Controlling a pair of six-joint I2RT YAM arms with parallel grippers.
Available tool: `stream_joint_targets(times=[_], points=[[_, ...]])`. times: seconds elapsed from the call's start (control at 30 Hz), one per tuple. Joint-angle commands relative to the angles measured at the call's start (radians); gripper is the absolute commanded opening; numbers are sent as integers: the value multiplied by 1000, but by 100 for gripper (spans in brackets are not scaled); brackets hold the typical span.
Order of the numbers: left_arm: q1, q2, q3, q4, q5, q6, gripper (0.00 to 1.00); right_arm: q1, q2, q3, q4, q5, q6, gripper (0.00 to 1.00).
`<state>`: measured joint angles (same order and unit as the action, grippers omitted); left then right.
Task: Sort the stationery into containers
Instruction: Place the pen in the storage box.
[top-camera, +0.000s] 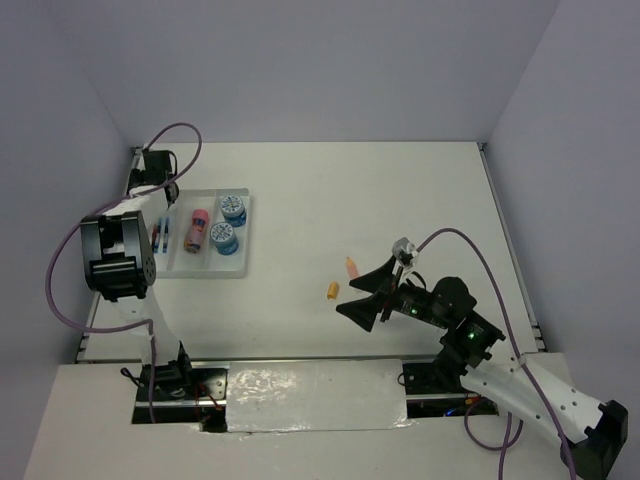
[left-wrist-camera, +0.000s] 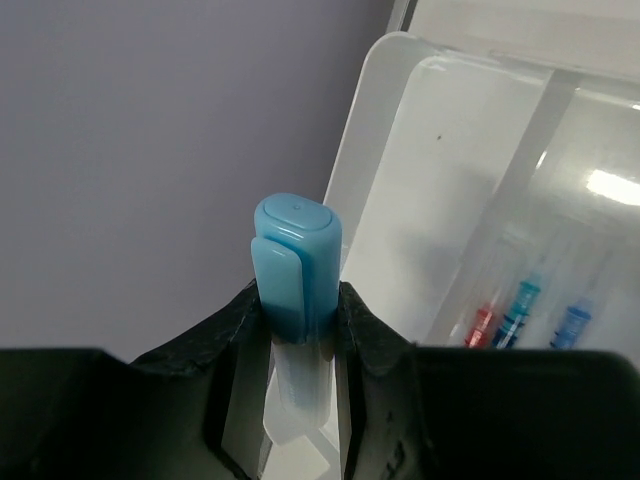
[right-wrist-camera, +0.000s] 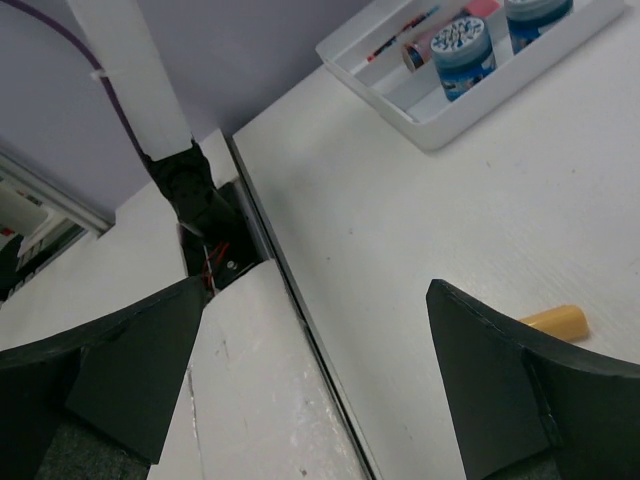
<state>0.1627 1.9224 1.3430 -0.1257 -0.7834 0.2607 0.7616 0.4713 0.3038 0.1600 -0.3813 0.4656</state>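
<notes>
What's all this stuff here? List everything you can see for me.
tray: one, white, table's left
rolls: two, blue-white, tray's rightmost compartment
cylinder: one, pink-orange, next compartment
pens: three visible, red and blue, in tray further left
capped piece: one, light blue, in left gripper
orange piece: one, loose on table
peach piece: one, beside it
table: one, white
left gripper: holding capped piece
right gripper: open, near loose pieces

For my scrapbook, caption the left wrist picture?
Left claw pinches a light-blue capped piece near the white tray with pens.
</notes>
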Motion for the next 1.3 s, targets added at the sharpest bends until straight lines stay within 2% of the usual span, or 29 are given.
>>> stream_joint_targets(times=[0.0, 0.2, 0.27, 0.3, 0.43, 0.53, 0.6, 0.7, 0.77, 0.8, 0.83, 0.87, 0.93, 1.0, 1.07, 1.1, 1.13, 1.27], points=[[24, 0, -28, 115, 38, 106, 7, 7, -49, -9, 7, -7, 11, 100], [72, 35, -51, 152, 105, 118, 19, 7, -25, 9, 16, -50, -8, 100], [83, 46, -51, 144, 131, 107, 26, 7, -17, 9, 26, -65, -7, 100], [84, 46, -56, 149, 136, 107, 30, 7, -16, 9, 30, -67, -10, 100], [90, 49, -65, 167, 125, 103, 58, 7, -2, 15, 30, -77, -16, 100], [93, 44, -44, 150, 122, 81, 71, 7, 4, 9, 38, -77, -12, 100], [93, 35, -28, 135, 131, 68, 75, 7, 6, 5, 42, -76, -10, 100], [93, -8, -12, 129, 144, 19, 75, 7, 16, -5, 44, -47, -7, 100], [90, -74, 42, 80, 162, -98, 79, 7, 65, -2, 32, 27, -7, 100], [90, -101, 60, 42, 185, -148, 87, 7, 94, 21, 13, 59, -8, 100], [89, -156, 117, 0, 206, -266, 93, 8, 130, 43, -44, 96, -4, 100], [89, -184, 155, -47, 246, -343, 96, 5, 204, 63, -80, 184, 4, 100], [89, -235, 230, -242, 289, -531, 99, 7, 285, 138, -213, 290, 28, 100], [87, -334, 281, -328, 488, -593, 99, 13, 394, 216, -333, 399, 31, 100], [54, -483, 222, -373, 616, -655, 99, 12, 492, 262, -410, 484, 59, 100], [37, -534, 188, -373, 713, -660, 99, 12, 521, 314, -488, 580, 79, 100], [-18, -627, 110, -377, 746, -658, 99, 15, 571, 336, -513, 620, 99, 100], [-149, -822, -98, -420, 808, -618, 99, 10, 723, 467, -603, 714, 64, 100]])
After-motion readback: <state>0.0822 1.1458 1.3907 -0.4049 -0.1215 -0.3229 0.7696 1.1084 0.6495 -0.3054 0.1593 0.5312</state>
